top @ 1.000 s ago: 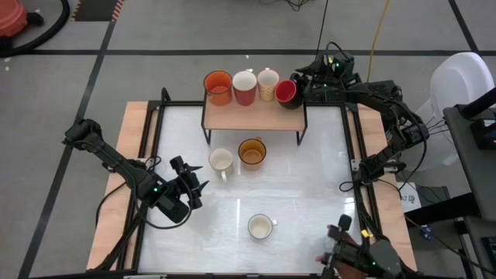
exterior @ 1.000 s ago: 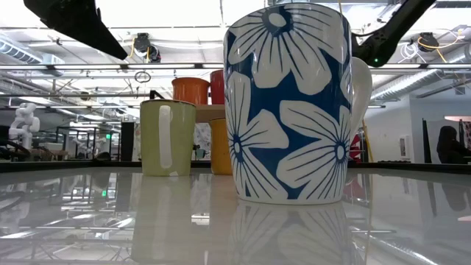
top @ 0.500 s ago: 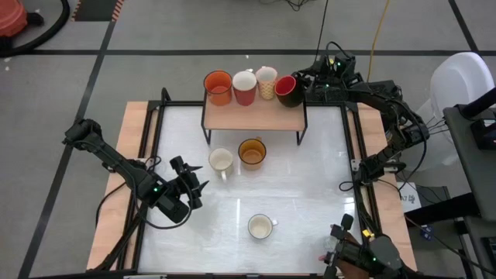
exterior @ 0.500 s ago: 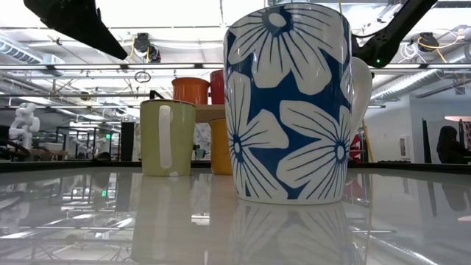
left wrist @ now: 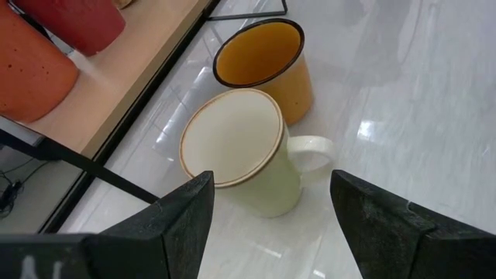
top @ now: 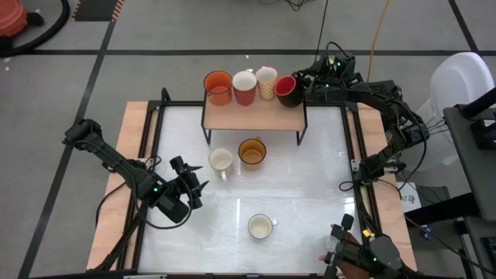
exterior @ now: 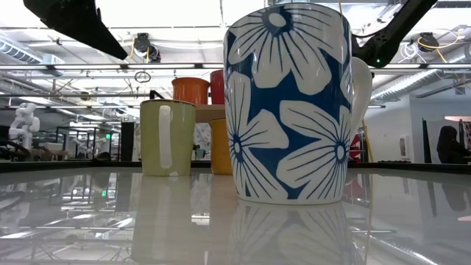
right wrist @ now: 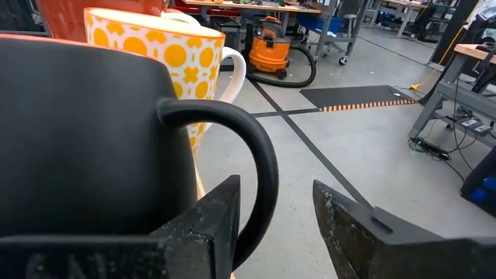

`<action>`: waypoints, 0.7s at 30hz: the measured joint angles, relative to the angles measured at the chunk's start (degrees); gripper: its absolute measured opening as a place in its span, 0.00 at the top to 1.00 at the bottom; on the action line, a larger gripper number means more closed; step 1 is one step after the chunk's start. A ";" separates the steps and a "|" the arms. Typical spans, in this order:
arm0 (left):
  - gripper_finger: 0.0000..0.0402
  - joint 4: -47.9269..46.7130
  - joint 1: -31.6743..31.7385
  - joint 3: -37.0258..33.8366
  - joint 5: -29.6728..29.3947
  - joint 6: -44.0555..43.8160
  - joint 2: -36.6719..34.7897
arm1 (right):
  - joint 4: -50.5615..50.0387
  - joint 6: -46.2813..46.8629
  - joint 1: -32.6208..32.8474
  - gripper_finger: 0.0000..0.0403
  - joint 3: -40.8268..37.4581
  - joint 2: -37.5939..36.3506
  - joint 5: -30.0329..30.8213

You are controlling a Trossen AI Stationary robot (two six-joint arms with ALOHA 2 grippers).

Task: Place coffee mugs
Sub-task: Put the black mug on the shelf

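On the wooden shelf [top: 256, 115] at the far edge stand an orange mug [top: 218, 87], a red mug [top: 244, 87], a yellow-dotted mug [right wrist: 167, 54] and, at the right end, a black mug with a red inside [top: 289, 91]. My right gripper [right wrist: 275, 186] is open at the black mug's handle, which stands between its fingers. A cream mug [left wrist: 240, 155], an amber mug [left wrist: 267, 66] and a blue-flowered mug [exterior: 287, 103] stand on the white table. My left gripper [left wrist: 271, 177] hovers open above the table, near side of the cream mug. My right gripper comes at the black mug nearly level from the table's right. The mug's handle loop [right wrist: 260, 167] lies between the two fingers, close against one finger [right wrist: 205, 232] and apart from the other. I cannot tell whether that finger touches the handle.
The shelf stands on thin black legs [top: 302, 132] over the table's far part. Raised wooden borders [top: 132, 178] run along the table's left and right sides. Bare white tabletop [top: 310, 186] lies to the right of the three table mugs.
The black mug at the shelf's right end has tipped a little: more of its black wall shows beside the red mouth than a second ago. It has kept still over the last half second. My left gripper has not moved.
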 joint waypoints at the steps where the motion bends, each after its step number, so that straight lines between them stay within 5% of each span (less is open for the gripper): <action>1: 0.35 0.00 0.01 0.00 0.00 -0.01 0.00 | 0.01 0.00 0.00 0.64 0.00 0.00 0.00; 21: 0.35 0.00 0.00 0.00 0.00 0.34 0.00 | -5.94 -2.42 -1.06 0.64 -0.04 -5.15 -0.52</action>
